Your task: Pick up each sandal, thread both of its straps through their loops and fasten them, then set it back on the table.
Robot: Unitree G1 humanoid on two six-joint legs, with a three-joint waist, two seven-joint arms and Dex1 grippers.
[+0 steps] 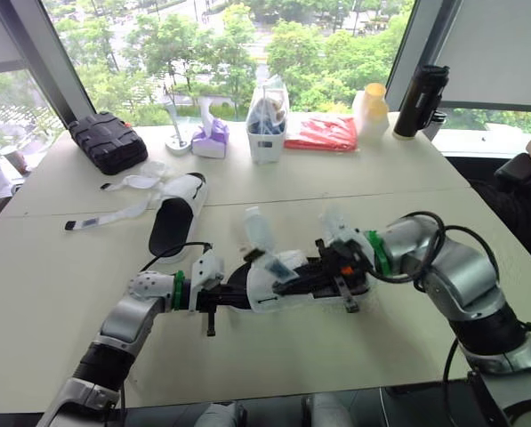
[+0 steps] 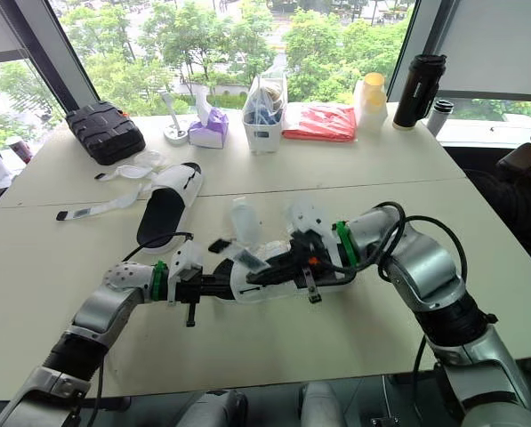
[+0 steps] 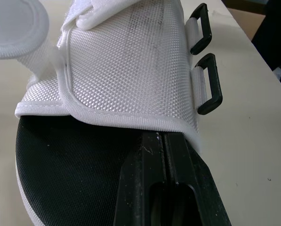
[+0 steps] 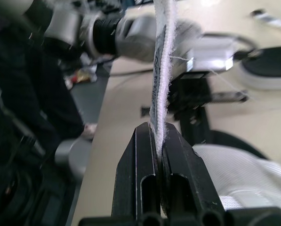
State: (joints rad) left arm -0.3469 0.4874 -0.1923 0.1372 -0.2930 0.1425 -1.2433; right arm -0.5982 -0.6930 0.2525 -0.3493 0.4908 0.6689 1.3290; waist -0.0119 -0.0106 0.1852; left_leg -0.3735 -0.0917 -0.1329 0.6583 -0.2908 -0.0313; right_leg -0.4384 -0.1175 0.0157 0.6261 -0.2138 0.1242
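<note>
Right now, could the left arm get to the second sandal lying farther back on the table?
Probably not yet: the left gripper is shut on the edge of the held sandal. The table toward the second sandal looks unobstructed, so once released it likely could.

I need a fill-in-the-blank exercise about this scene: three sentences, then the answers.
1. The right end effector is shut on a white ___ of the sandal.
2. The left end effector grips that sandal near two black ___.
3. The second sandal lies on the ___, not held.
Answers: strap; loops; table.
</note>
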